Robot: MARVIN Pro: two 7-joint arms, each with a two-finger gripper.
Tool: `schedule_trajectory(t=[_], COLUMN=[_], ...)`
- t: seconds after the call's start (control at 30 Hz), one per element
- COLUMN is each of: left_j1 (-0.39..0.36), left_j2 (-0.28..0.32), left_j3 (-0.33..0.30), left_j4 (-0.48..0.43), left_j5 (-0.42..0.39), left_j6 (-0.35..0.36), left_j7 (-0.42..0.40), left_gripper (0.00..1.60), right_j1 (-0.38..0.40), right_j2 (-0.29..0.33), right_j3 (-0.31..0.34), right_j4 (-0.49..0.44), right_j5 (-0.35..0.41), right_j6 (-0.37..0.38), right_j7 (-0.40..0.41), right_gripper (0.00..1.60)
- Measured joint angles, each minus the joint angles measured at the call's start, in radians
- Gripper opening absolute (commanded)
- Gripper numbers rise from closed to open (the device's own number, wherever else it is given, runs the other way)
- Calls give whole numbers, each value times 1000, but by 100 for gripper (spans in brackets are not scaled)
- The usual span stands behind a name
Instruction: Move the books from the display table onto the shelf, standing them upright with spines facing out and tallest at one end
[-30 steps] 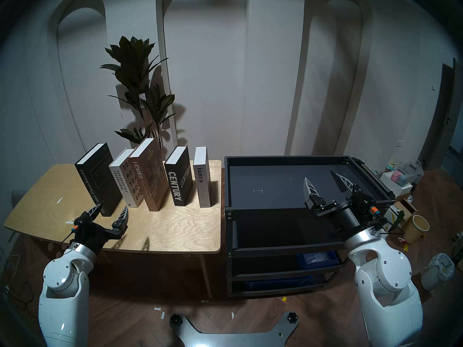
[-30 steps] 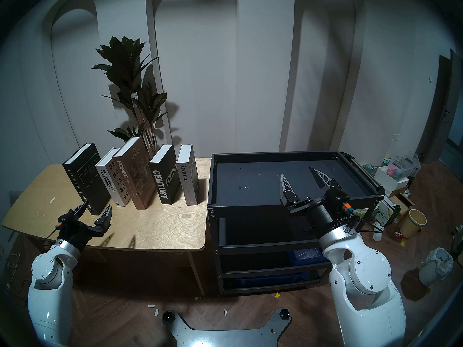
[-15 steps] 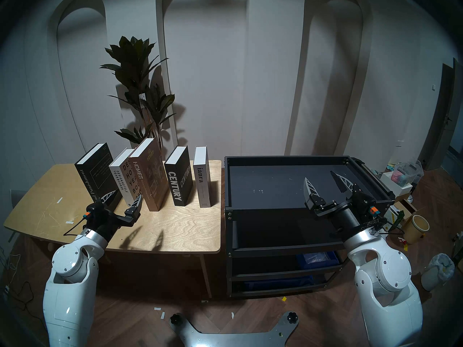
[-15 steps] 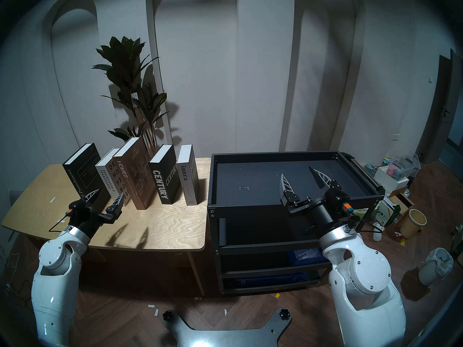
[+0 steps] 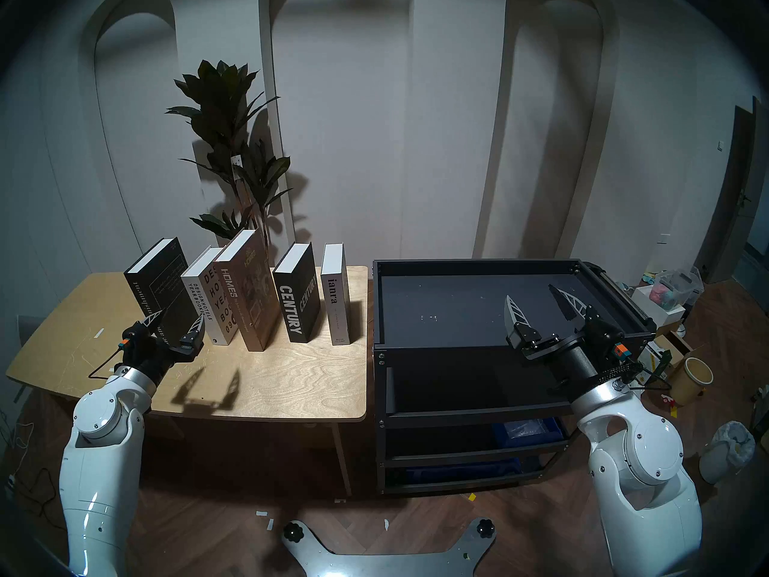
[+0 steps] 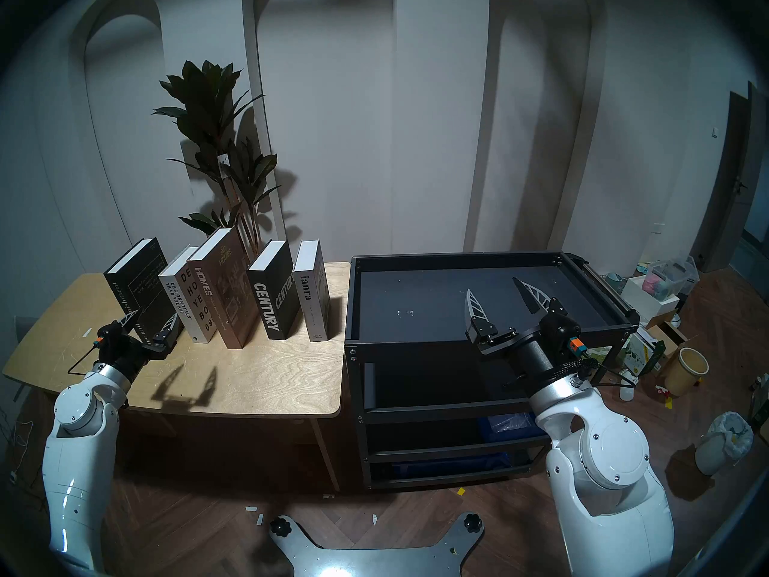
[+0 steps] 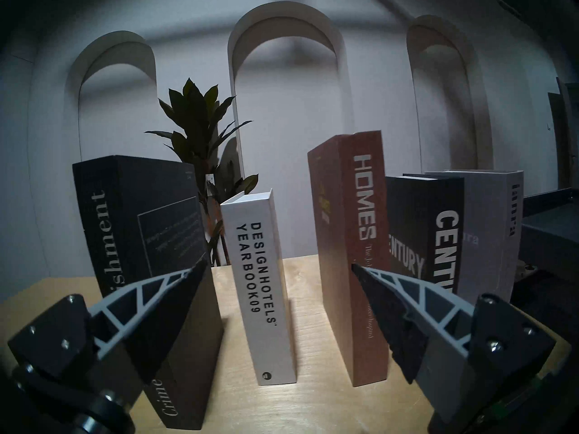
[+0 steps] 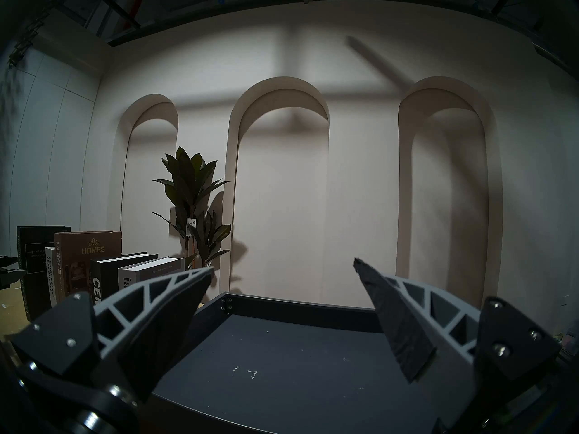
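Observation:
Five books stand upright in a row on the plywood display table (image 5: pixel 291 380): black "Crime and Punishment" (image 5: pixel 160 284), white "Design Hotels Yearbook" (image 5: pixel 204 297), tall brown "HOMES" (image 5: pixel 249 289), black "CENTURY" (image 5: pixel 297 301) and pale grey "ianra" (image 5: pixel 336 301). My left gripper (image 5: pixel 182 316) is open just in front of the black book's lower spine. In the left wrist view its left finger (image 7: pixel 150 311) overlaps that book (image 7: pixel 131 223), and the white book (image 7: pixel 266 283) shows between the tips. My right gripper (image 5: pixel 529 292) hovers open and empty over the top tray of the black shelf (image 5: pixel 457 309).
A tall potted plant (image 5: pixel 233 147) stands behind the table. The shelf's lower tiers hold blue bins (image 5: pixel 528 428). To the right of the shelf, the floor is cluttered with a yellow bucket (image 5: pixel 693 380), boxes and a bagged bin (image 5: pixel 728 451).
My left gripper rose and advanced to the books, swinging right toward the white book, then back left in front of the black one. The right arm has not moved.

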Motion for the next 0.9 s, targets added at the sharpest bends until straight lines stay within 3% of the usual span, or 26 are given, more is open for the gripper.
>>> schedule_trajectory(t=[0.53,0.9], left_j1=[-86,-168], left_j2=[-1,17], left_j3=[77,83], left_j4=[108,206], left_j5=[33,31], left_j6=[-38,-55], left_j7=[12,20], left_gripper=[160,160], right_j1=[0,0], right_j2=[-1,-1], right_j3=[0,0], right_j4=[0,0], right_j5=[0,0], right_j6=[0,0], right_j7=[0,0], right_gripper=[160,160])
